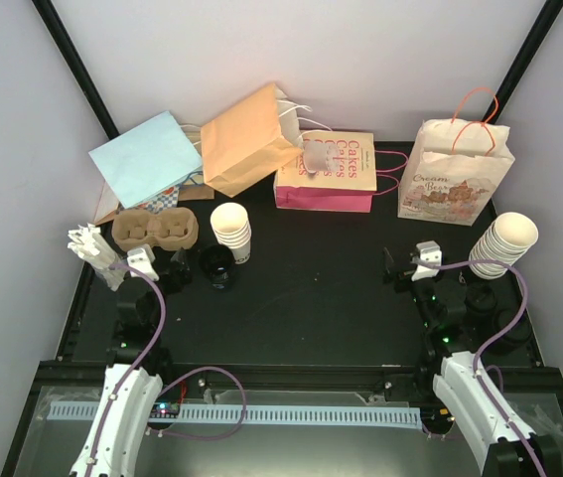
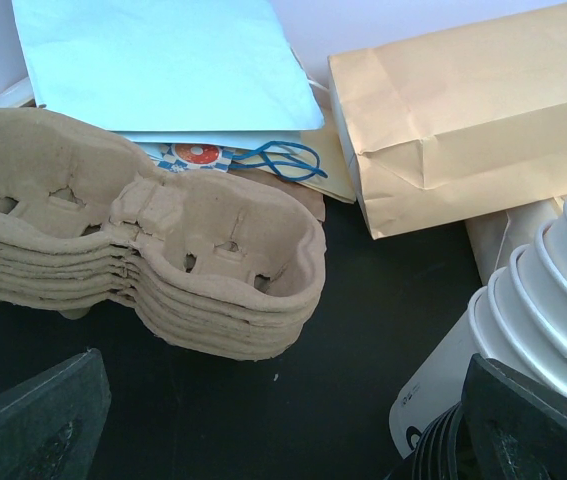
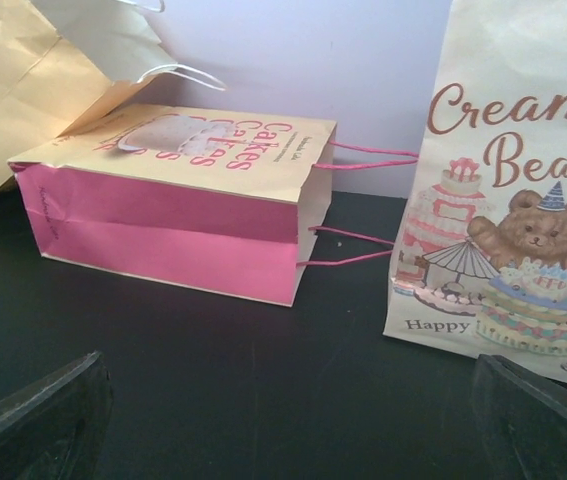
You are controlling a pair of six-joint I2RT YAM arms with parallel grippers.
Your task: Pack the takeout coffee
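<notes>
The takeout coffee, a single cup with its lid, is out of view. A short stack of nested cream cups (image 1: 230, 231) (image 2: 553, 300) stands left of centre, with a stack of black lids (image 1: 217, 266) (image 2: 438, 450) just in front of it. My left gripper (image 1: 160, 262) (image 2: 283, 440) is open and empty, facing the brown pulp carriers (image 1: 155, 231) (image 2: 163, 250), with the cups to its right. My right gripper (image 1: 422, 260) (image 3: 288, 430) is open and empty over bare mat, facing the gap between two bags.
Along the back lie a light blue bag (image 1: 145, 157), a tan bag (image 1: 251, 139) and a pink "Cakes" bag (image 1: 326, 174) (image 3: 178, 210). A "Cream Bear" bag (image 1: 455, 174) (image 3: 513, 190) stands upright. A taller cup stack (image 1: 502, 243) is far right, white pieces (image 1: 90, 243) far left.
</notes>
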